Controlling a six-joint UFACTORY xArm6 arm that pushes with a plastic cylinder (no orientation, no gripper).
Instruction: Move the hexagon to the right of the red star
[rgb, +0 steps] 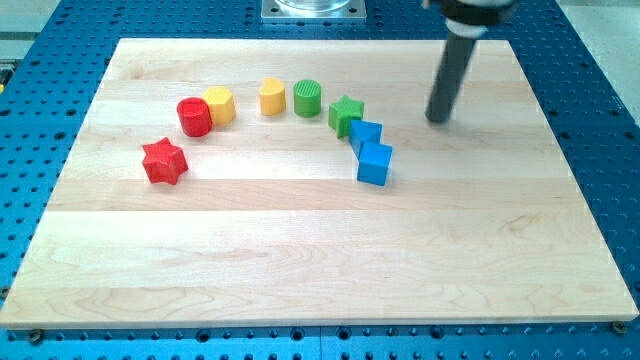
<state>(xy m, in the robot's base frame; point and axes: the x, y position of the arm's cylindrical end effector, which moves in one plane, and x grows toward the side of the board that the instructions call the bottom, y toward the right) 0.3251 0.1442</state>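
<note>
Between yellow hexagon (220, 104) and red star (165, 161): red cylinder (195, 116), touching hexagon. My tip (437, 120) well right; no claw on rod.

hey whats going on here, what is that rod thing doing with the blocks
A robot arm with a dark rod is set to push the yellow hexagon to the right of the red star. Right now my tip rests on the wooden board at the view's right, apart from every block; the nearest are the blue cube, the blue triangle and the green star. The hexagon sits against the red cylinder, above and right of the red star, not yet pushed into place.
</note>
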